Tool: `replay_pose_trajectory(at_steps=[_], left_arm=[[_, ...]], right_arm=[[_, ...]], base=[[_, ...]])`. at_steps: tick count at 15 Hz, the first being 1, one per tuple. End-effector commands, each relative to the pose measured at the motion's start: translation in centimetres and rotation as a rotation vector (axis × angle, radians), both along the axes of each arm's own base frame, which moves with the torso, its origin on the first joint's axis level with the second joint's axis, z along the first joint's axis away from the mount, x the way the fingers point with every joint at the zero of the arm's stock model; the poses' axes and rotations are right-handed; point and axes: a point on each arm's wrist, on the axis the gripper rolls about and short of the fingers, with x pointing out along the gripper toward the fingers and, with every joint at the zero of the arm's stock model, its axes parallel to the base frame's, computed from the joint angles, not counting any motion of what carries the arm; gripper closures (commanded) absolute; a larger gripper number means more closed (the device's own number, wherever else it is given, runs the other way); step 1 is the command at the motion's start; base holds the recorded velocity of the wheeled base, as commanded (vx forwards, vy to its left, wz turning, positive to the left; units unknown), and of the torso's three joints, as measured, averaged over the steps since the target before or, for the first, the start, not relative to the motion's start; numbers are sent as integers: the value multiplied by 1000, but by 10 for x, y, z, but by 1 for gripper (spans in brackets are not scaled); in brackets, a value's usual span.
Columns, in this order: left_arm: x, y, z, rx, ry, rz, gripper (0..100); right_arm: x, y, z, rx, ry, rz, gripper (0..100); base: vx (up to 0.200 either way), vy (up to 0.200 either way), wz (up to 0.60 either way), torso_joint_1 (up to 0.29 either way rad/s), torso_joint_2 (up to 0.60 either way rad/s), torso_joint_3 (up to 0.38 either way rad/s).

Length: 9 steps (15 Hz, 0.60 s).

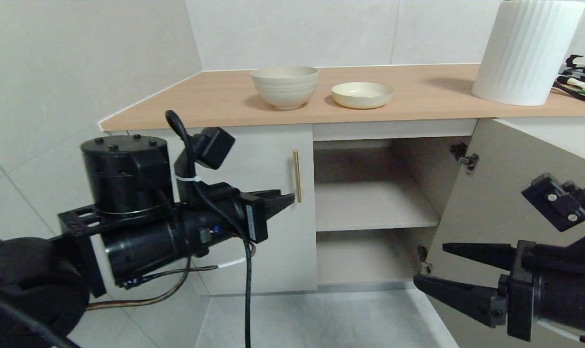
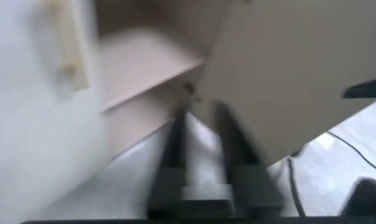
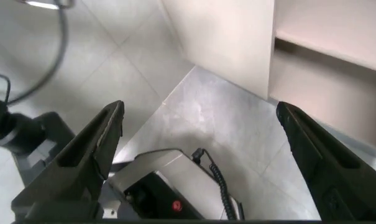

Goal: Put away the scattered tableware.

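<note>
Closest in, the right gripper (image 1: 428, 264) hangs low in front of the open door (image 1: 495, 203), fingers spread wide and carrying nothing. Across from it, the left gripper (image 1: 287, 198) sits level with the brass handle (image 1: 297, 175) of the shut door (image 1: 273, 159). Its fingers look slightly parted with nothing between them, though the wrist view is smeared, so take that loosely.

Behind both, the cabinet stands open, its middle shelf (image 1: 370, 205) ready to receive. Up on the table (image 1: 200, 104) waits the tableware: a ribbed bowl (image 1: 285, 86) and, near it but apart, a shallow dish (image 1: 362, 94), both upright, above the cabinet. Farther right stands a tall white cylinder (image 1: 527, 50) (not tableware, best left alone).

Nothing is stowed yet, so by my reading the first pick is the step in hand. To do it well, an arm should rise clear of the table's front edge and come down on the bowl's rim, one finger inside the wall and one outside. It should then lift straight up before travelling. The carry should go out past the lip, down, and level onto the shelf, minding the open door that crowds the right arm. The dish's low rim will want a flatter approach.
</note>
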Motion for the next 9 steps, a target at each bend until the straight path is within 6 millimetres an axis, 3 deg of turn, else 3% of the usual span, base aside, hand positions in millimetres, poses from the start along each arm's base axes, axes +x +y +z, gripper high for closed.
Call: replay_pose_trajectory(at_steps=[1, 4, 9], left_arm=[[-24, 50, 29, -43, -78, 123, 0], [-50, 85, 42, -48, -98, 224, 0], [-52, 100, 45, -4, -107, 287, 0]], right_arm=[[30, 16, 11, 5, -6, -31, 0], [63, 31, 26, 5, -9, -59, 0], [67, 32, 32, -9, -35, -146, 0]], base=[[0, 0, 0, 0, 0, 0], [0, 0, 0, 0, 0, 0], [0, 0, 0, 0, 0, 0]])
